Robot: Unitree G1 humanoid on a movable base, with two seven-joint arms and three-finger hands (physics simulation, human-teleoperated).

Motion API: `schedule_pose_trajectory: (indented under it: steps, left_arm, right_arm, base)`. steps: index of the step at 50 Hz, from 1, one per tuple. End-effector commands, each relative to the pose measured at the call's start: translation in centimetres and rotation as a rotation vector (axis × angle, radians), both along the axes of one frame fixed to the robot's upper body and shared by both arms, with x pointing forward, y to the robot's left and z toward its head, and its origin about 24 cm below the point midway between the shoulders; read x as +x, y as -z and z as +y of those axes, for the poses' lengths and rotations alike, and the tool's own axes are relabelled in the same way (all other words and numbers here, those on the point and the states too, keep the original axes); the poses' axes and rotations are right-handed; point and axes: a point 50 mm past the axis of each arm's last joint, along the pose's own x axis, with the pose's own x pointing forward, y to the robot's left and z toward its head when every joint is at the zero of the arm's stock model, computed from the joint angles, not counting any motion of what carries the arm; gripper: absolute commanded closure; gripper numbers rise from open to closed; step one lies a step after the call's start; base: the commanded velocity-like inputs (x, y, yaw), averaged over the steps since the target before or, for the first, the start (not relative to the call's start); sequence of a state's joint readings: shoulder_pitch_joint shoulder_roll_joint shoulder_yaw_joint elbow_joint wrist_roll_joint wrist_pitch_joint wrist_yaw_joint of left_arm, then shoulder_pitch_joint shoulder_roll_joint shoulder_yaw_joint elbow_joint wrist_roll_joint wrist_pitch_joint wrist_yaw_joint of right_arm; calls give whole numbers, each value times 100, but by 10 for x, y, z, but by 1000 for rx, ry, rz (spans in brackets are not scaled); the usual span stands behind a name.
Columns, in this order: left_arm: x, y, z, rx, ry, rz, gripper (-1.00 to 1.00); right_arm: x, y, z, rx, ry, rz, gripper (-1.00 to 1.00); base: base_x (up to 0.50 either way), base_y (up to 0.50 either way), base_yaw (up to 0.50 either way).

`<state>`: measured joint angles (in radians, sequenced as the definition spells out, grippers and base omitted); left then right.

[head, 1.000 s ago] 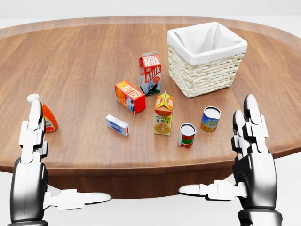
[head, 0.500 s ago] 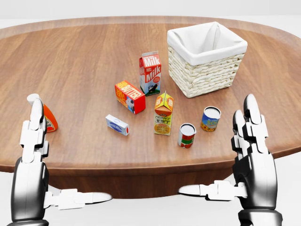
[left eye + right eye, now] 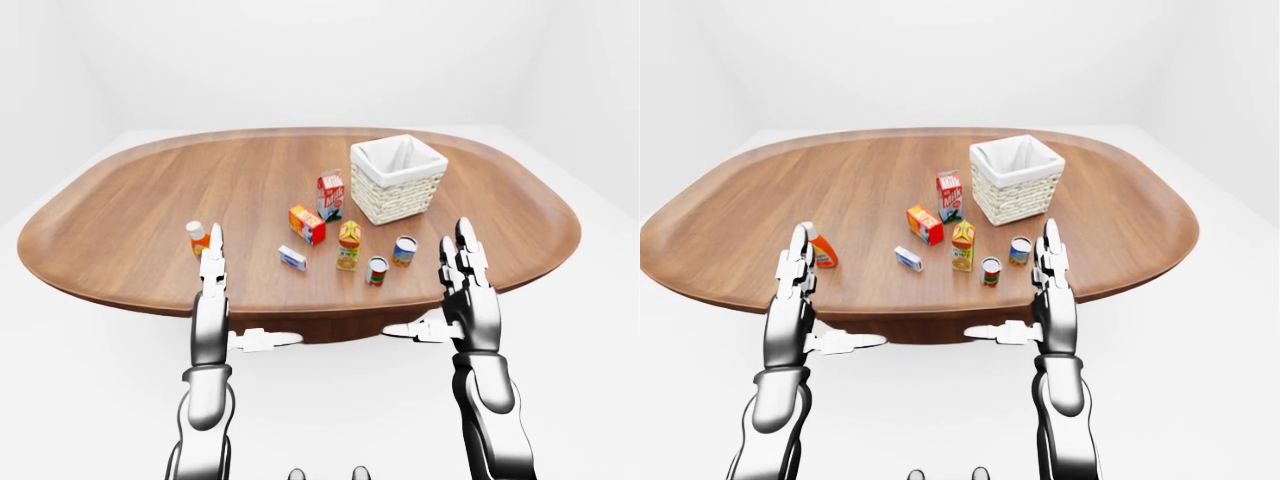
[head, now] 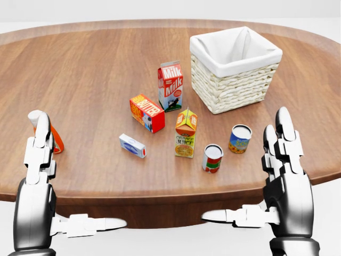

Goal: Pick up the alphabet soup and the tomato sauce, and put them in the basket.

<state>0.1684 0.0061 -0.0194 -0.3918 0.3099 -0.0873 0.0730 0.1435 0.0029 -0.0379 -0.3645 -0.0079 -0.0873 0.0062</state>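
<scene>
Wooden table (image 3: 120,230) whole only in eye views, both hands (image 4: 287,176) empty, fingers spread, cans (image 4: 212,158) untouched

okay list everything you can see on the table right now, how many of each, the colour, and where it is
table: 1, brown wood, fills head view
basket: 1, pale wicker, white liner, upper right
milk carton: 1, red and white, centre
butter box: 1, red-orange, left of milk
orange juice carton: 1, orange-yellow, below milk
small box: 1, white-blue, lower centre-left
cans: 2, red-labelled one, blue-labelled one, lower right
bottle: 1, orange, white cap, far left
left hand: open, grey-white
right hand: open, grey-white
</scene>
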Motion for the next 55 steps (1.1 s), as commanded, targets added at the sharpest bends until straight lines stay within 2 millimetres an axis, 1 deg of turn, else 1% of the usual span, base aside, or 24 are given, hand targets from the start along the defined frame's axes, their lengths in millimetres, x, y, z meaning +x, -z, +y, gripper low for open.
schedule_pose_trajectory:
  steps: [1, 55]
  left_arm:
    - [0, 1, 0, -1, 2, 2, -100]
    - [2, 2, 0, -4, 8, 11, -100]
  right_arm:
    - [0, 1, 0, 0, -1, 3, -100]
    - [1, 2, 1, -3, -5, 9, -100]
  base:
    - [18, 0, 0]
    - [19, 0, 0]
